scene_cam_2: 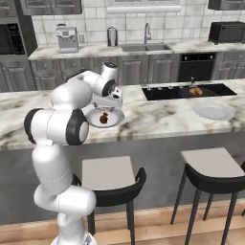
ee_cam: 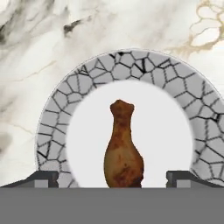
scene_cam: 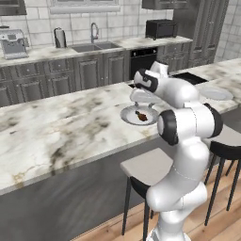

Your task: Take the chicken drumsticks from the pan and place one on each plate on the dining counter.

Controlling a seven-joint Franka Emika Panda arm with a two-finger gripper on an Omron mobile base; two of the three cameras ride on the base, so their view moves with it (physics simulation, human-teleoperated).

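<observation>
Two plates noted on dining counter [scene_cam_2: 158, 119]. Near plate [ee_cam: 57, 127], w/ cracked-mosaic rim & plain white centre, is seen directly under gripper [ee_cam: 112, 177]. One chicken drumstick [ee_cam: 124, 151] is laid in its centre, narrow bone end pointed away from the hand. Finger tips [ee_cam: 43, 178] are spread wide, one to each side of the drumstick, not touching it; nothing is held. Second plate [scene_cam_2: 214, 111] is set further right along the counter, well apart from the first, nothing seen on it. Pan [scene_cam_2: 194, 92] is located on black cooktop [scene_cam_2: 158, 92] set in same counter; second drumstick [scene_cam_2: 195, 91] is seen inside it. Two stools [scene_cam_2: 106, 174] are placed at counter front.
</observation>
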